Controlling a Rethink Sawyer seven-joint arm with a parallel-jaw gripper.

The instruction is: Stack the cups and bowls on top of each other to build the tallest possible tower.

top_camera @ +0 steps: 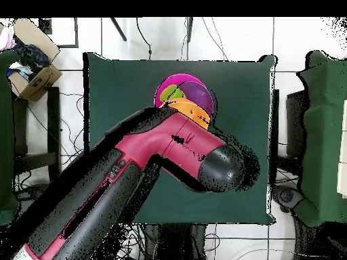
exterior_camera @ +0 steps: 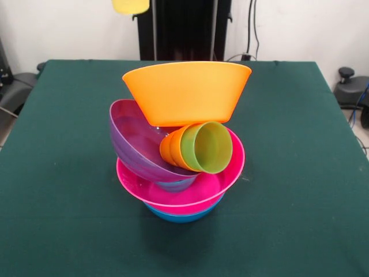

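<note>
The tower stands mid-table in the front view. A blue bowl (exterior_camera: 181, 217) is at the bottom, with a pink bowl (exterior_camera: 193, 193) in it. A purple bowl (exterior_camera: 135, 144) leans tilted in the pink one. A green cup (exterior_camera: 207, 148) nested in an orange cup (exterior_camera: 170, 149) lies on its side. An orange bowl (exterior_camera: 187, 92) rests on top. A pale yellow cup (exterior_camera: 131, 5) hangs in the air at the top edge, so the gripper, cut off above, is holding it. In the overhead view the arm (top_camera: 169, 156) hides the gripper and part of the tower (top_camera: 193, 91). The other cups and bowls are out of view.
The dark green table (exterior_camera: 57, 173) has its edges close to the picture's sides. The black pedestal (exterior_camera: 184, 29) stands behind the tower. A cardboard box (top_camera: 34, 74) sits off the table in the overhead view. Black equipment (exterior_camera: 351, 86) stands beside the table.
</note>
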